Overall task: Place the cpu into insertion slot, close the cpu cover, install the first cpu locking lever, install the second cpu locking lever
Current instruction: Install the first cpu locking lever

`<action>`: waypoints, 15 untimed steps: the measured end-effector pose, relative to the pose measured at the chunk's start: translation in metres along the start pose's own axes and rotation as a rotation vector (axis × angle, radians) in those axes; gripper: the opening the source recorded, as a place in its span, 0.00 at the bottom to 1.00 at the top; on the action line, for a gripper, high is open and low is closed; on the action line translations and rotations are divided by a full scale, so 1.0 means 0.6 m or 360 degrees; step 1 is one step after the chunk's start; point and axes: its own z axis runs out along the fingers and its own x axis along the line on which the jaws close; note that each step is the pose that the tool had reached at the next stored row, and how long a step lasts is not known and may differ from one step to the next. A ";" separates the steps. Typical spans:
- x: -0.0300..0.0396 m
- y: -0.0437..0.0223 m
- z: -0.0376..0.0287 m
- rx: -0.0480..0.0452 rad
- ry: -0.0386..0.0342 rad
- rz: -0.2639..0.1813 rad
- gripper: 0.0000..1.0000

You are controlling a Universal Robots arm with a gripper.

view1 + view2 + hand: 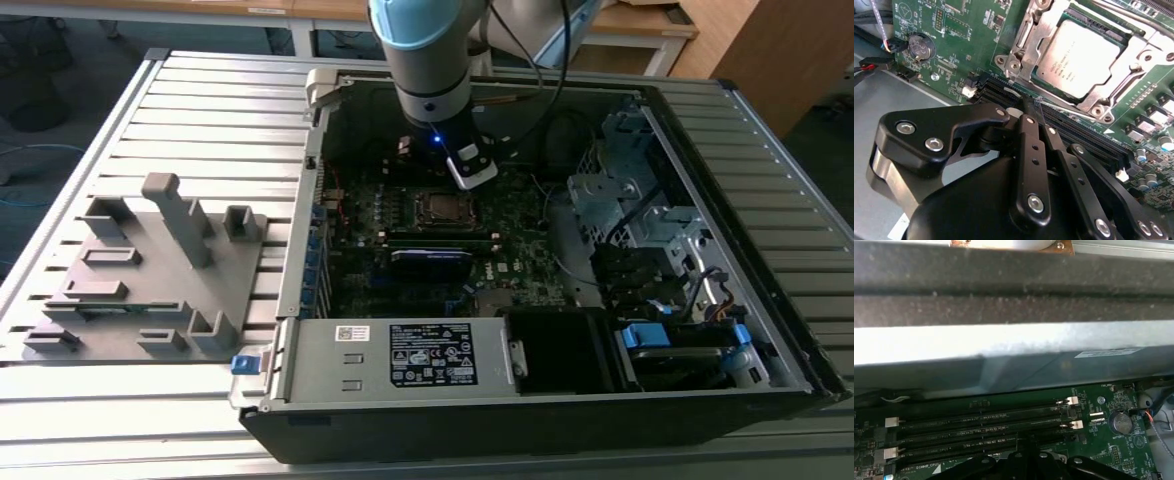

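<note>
Exterior view: arm reaches down into an open computer case lying on a slatted metal table, with a grey fixture block on the table toward the exterior view's left of the case. Gripper hangs low over the green motherboard, just beside the insertion slot and a bit toward the exterior view's right of it. Second wrist view: cpu sits flat in the insertion slot, silver top showing through the window of the cpu cover, which lies down over it. A thin lever wire runs along the socket edge nearest the gripper, next to the black memory slots. Gripper fingers are brought together to a narrow tip with no gap visible between them, tip right at the memory slots near the socket's corner; nothing visibly held, and contact with the lever can't be made out. A coin battery sits on the board well apart from the socket. First wrist view: memory slots, coin battery and the case wall beyond them.
</note>
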 end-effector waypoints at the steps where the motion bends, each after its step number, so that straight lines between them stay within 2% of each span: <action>1: 0.000 0.000 0.000 0.0000 0.0000 0.0000 0.10; 15: 0.004 -0.002 0.004 0.0002 -0.0007 -0.0002 0.10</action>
